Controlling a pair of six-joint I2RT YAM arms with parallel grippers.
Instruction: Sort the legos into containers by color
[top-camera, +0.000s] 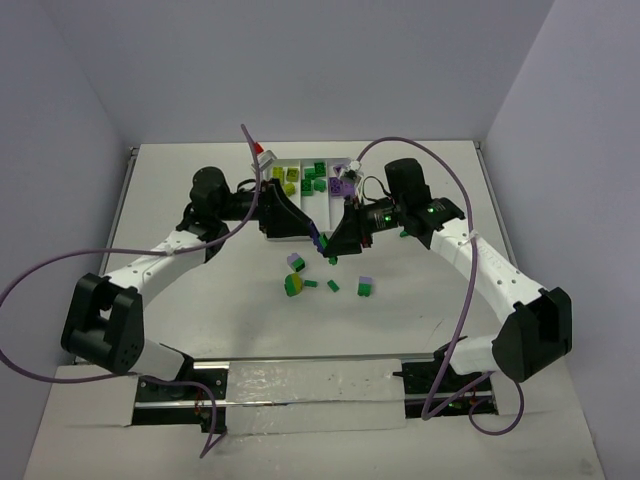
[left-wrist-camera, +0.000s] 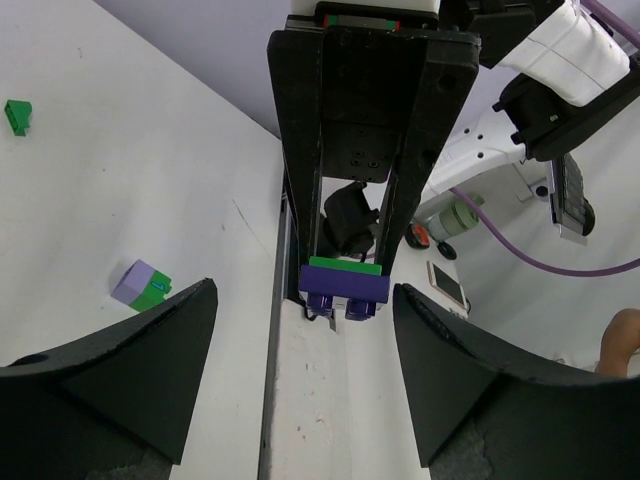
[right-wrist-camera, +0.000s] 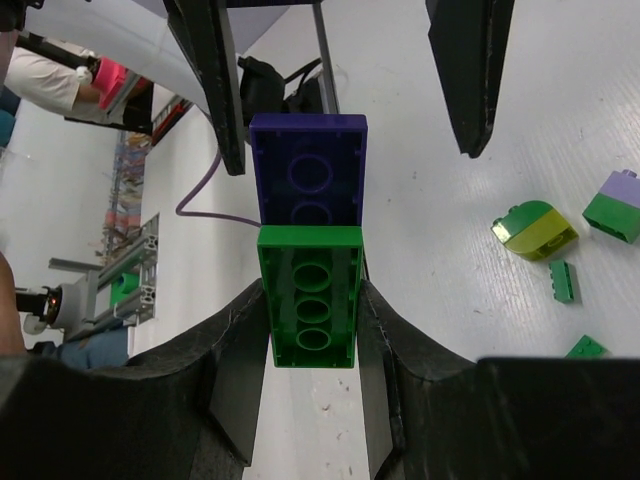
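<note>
Top view: green-purple lego stack (top-camera: 320, 244) held above the worktop at the 6 o'clock edge of the tray (top-camera: 272, 234), between left tool (top-camera: 312, 238) and right tool (top-camera: 332, 251).
Left wrist: left tool spread; stack at 12 o'clock.
Right wrist: right tool pinching the green half; long axis 6–12, purple end free.

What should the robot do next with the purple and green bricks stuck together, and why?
Probably close the left gripper on the purple brick. The right gripper is shut on the green brick, the purple one sticks out joined to it, and the left fingers stand open either side. Then the arms could pull the colours apart.
</note>
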